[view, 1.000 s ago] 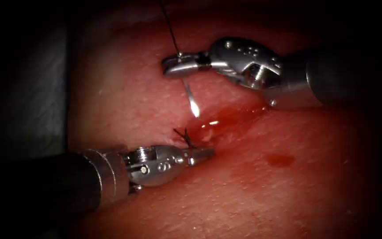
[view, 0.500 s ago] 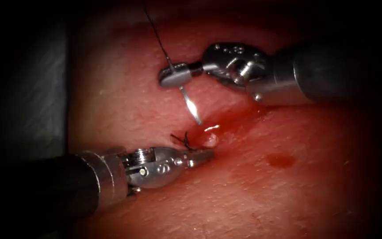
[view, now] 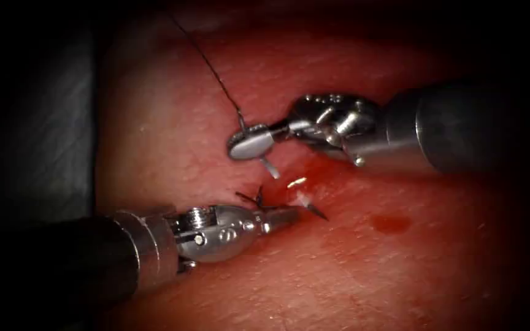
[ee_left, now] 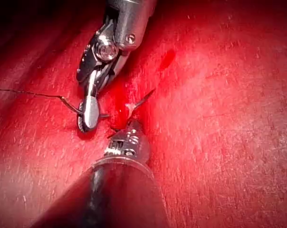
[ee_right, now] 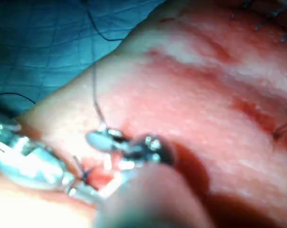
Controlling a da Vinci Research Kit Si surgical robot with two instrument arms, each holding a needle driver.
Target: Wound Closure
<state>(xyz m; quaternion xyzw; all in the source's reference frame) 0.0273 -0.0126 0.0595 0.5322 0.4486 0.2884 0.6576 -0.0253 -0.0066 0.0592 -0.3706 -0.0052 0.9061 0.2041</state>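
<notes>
My right tool (view: 249, 142) is shut on the curved needle (view: 269, 167) near its tail, where the dark thread (view: 210, 67) leaves up and to the left. The needle is in the tissue (view: 400, 276): its body enters just below the jaws at the cut's left edge. Its tip (view: 318, 212) sticks out lower right, beside my left tool (view: 284, 214). That tool is shut, holds nothing, and rests on the tissue next to a tied knot (view: 256, 197). In the left wrist view the needle tip (ee_left: 146, 97) rises just past the left tool (ee_left: 133, 127), and the right tool (ee_left: 89, 111) grips the needle.
Red fluid (view: 332, 162) wets the cut between the tools, with a separate spot (view: 391, 222) to the right. The right wrist view has a blue drape (ee_right: 48, 47) beyond the tissue edge and an older stitch (ee_right: 278, 134).
The right tool turned and came down toward the cut, driving the needle into the tissue; its tip now comes out beside the left tool. The left tool stayed put.
</notes>
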